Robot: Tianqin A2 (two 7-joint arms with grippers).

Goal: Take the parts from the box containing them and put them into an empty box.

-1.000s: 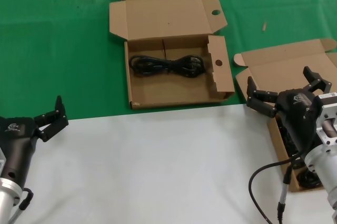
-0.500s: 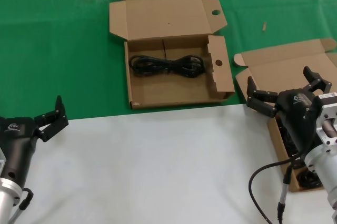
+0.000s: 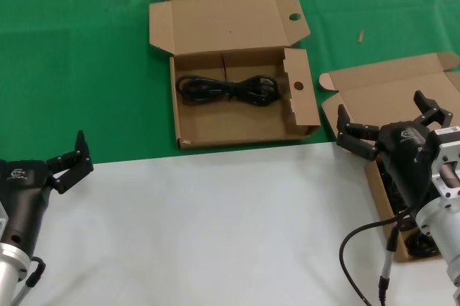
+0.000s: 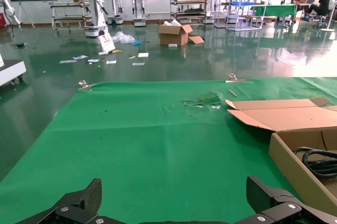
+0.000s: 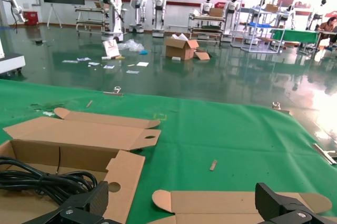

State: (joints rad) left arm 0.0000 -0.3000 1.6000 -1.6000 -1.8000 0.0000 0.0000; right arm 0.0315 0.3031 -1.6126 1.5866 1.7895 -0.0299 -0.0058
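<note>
Surface: I see the bench (image 3: 215, 227) with a white sheet on the near half and a green cloth (image 3: 72, 69) on the far half; small white scraps lie on the far green.
Room: both wrist views show me a shiny green hall floor, robots on stands, a carton and paper litter.
Holed box (image 3: 237, 98): open on the green, centre; one black cable bundle (image 3: 228, 89) lies inside near the back wall.
Plain-lid box (image 3: 402, 105): open at the right, partly hidden by my right arm; dark cables (image 3: 420, 245) show inside.
Left end effector (image 3: 70, 161): fingers apart, empty, at the near-left white edge.
Right end effector (image 3: 388, 123): fingers spread, empty, over the plain-lid box.
</note>
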